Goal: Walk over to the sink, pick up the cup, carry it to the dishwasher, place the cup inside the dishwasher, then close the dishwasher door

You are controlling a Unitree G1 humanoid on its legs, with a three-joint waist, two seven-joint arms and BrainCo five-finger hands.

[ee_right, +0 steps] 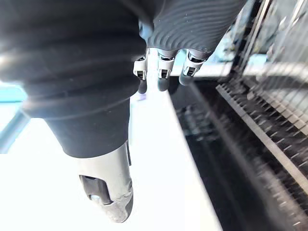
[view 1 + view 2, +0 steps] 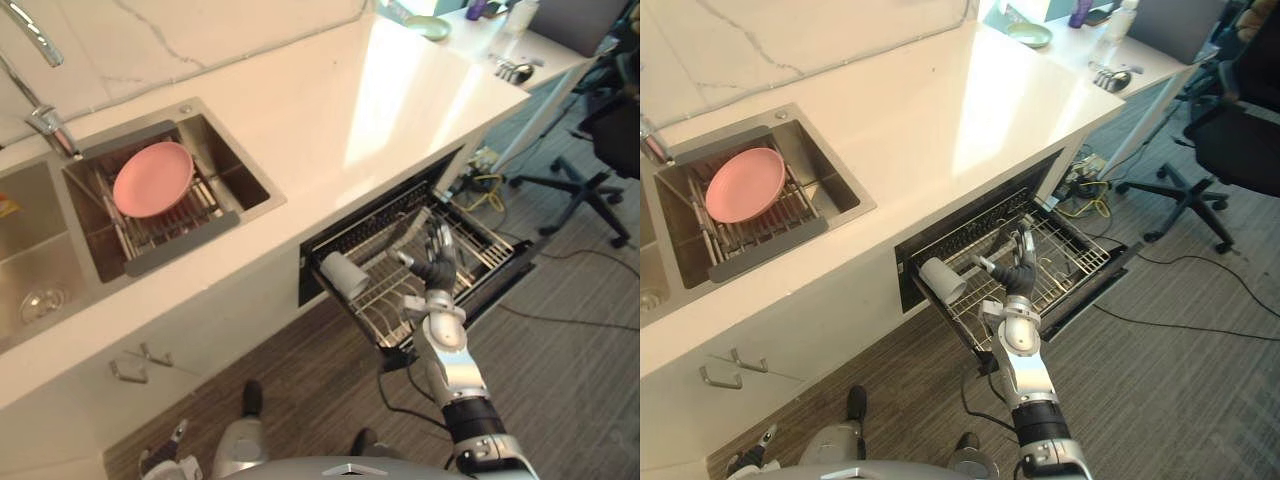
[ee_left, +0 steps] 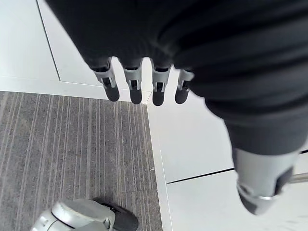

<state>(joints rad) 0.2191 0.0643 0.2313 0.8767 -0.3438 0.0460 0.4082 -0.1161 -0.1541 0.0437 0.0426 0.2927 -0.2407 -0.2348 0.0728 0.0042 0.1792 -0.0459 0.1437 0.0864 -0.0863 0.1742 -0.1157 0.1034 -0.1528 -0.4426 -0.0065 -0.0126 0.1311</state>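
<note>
Nearest, at the front of the drawn-out dishwasher rack (image 2: 478, 243): right hand (image 2: 437, 262), raised above the wires, fingers spread and upright, thumb apart, closed on nothing. Just beside that hand, at the rack's sink-side end: cup (image 2: 344, 276), lying on its side on the wires, touched by neither hand; hard to tell whether its mouth or its base faces outward. Inner end of the rack hidden in the dark opening under the white countertop (image 2: 330, 110); dishwasher door mostly covered by the rack above it. Well away from the rack, low by the white cupboard fronts: left hand (image 3: 134, 89), fingers straight and relaxed in a row, holding nothing, cut off at the picture's edge in the head views. Farther along the countertop from the rack: steel sink (image 2: 248, 182) with a pink plate (image 2: 152, 178) propped on a wire drainer, faucet (image 2: 48, 122) partly out of frame. Beyond the rack: grey striped floor (image 2: 580, 380), black office chair (image 2: 1230, 130), white desk (image 2: 500, 45) with a green plate (image 2: 428, 27).
</note>
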